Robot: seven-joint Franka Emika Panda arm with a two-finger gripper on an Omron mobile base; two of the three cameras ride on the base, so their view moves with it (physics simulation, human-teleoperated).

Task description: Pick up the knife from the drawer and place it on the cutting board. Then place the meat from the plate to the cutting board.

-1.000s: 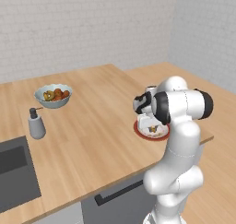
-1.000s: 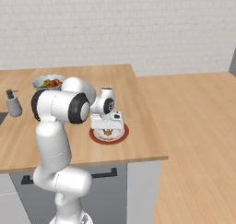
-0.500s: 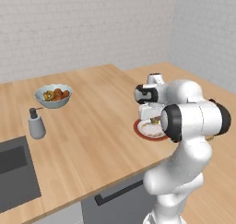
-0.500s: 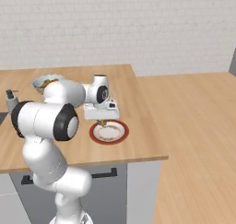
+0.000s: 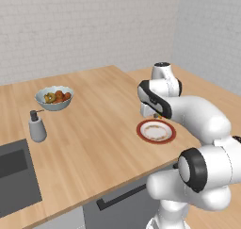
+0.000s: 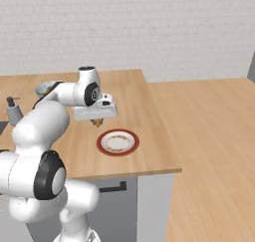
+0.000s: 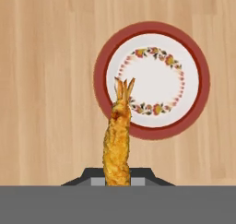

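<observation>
Left base view: gripper (image 5: 156, 115) hangs above the far edge of the red-rimmed plate (image 5: 156, 131); fruit bowl (image 5: 54, 97) and soap dispenser (image 5: 36, 127) sit well left of the plate, not in the way. Right base view: fingers clamped on the fried shrimp (image 6: 97, 121), just beyond the plate (image 6: 118, 142). Hand view: shrimp (image 7: 118, 142) dangles over the bare plate (image 7: 152, 79); cutting board unsighted, so best carry level and high until located.

Matt wood-grain counter (image 7: 46, 80), smooth glazed plate (image 7: 193, 57), rough golden-crusted meat (image 7: 117, 144).

Golden-brown battered meat (image 7: 118, 144), red-rimmed plate (image 7: 152, 80) with floral ring, light wood counter (image 7: 46, 80)
</observation>
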